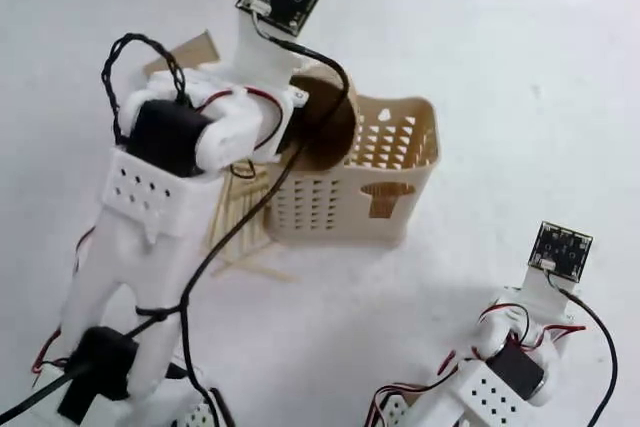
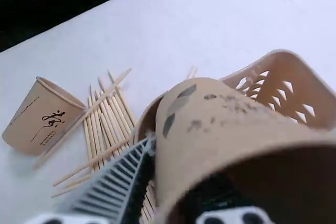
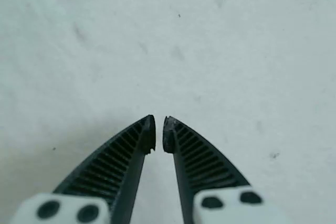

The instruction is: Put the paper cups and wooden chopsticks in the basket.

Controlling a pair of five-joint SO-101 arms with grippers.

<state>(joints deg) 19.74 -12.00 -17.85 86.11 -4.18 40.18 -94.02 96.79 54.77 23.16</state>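
The white tabletop (image 1: 520, 97) carries a perforated beige basket (image 1: 400, 217) near its middle. The left arm stands over the basket's end that faces the chopstick pile. The left claw (image 2: 155, 153) pinches the wall of a paper cup (image 2: 226, 129), with one ribbed finger outside and the other apparently inside the mouth. This held cup is tilted well off upright and sits at the basket's rim, partly over the opening.

The step in hand looks like the drop of the first cup. Before the claw spreads, the cup's whole body should be carried over the opening, or it could catch on the rim and tip back out.

A second cup (image 2: 39, 116) lies on its side on the tabletop beyond the chopsticks, well apart from the basket. The wooden chopsticks (image 2: 105, 124) lie loose in a fan just beside the basket, and a few are crossed.

The right claw (image 3: 159, 132) hovers over bare tabletop, its tips pressed almost together and holding nothing. After the drop, the lying cup seems the easier pick, while the thin sticks will need a low, flat pinch.
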